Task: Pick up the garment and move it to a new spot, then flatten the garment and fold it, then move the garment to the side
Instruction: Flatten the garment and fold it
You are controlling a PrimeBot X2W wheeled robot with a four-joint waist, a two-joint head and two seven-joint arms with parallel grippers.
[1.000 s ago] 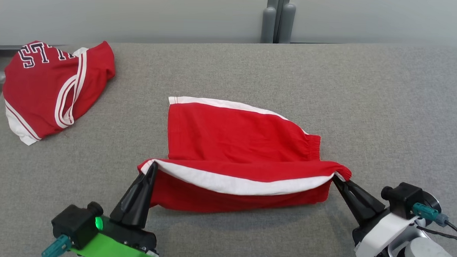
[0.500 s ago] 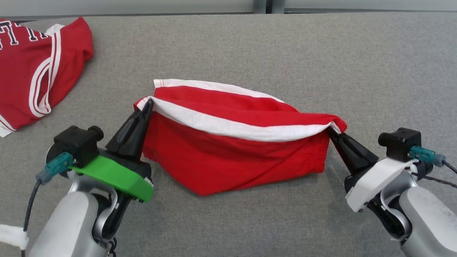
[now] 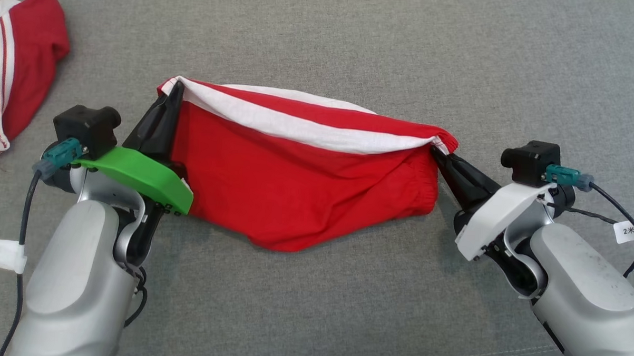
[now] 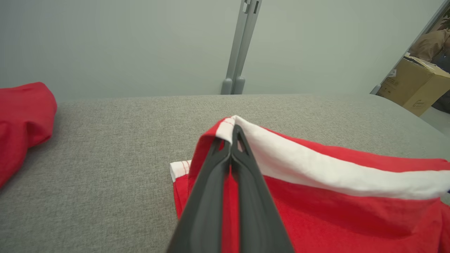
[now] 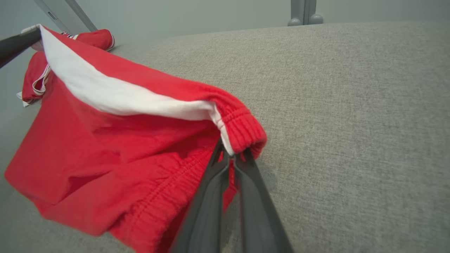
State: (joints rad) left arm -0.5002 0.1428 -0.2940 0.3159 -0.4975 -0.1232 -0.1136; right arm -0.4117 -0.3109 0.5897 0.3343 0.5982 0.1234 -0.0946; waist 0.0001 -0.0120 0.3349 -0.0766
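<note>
Shorts [image 3: 300,193] sag across mid-frame in the head view, one edge raised and the rest drooping to the grey worktop [image 3: 344,316]. Toward upper left, the left pincer [image 3: 175,90] is clamped tight on a white-trimmed corner. At centre right, the right pincer [image 3: 436,149] is clamped on the waistband corner. This reads as the fold step. Next, both corners likely need carrying evenly up-frame onto the far edge, cloth taut, before release.

Plenty of bare grey desk [image 3: 510,74] on the right and along the far side to swing through. Middle's taken up by the red shorts [image 3: 295,188] strung between left claw [image 3: 173,91] and right claw [image 3: 437,150]; a red jersey [image 3: 15,67] crowds the far left.
</note>
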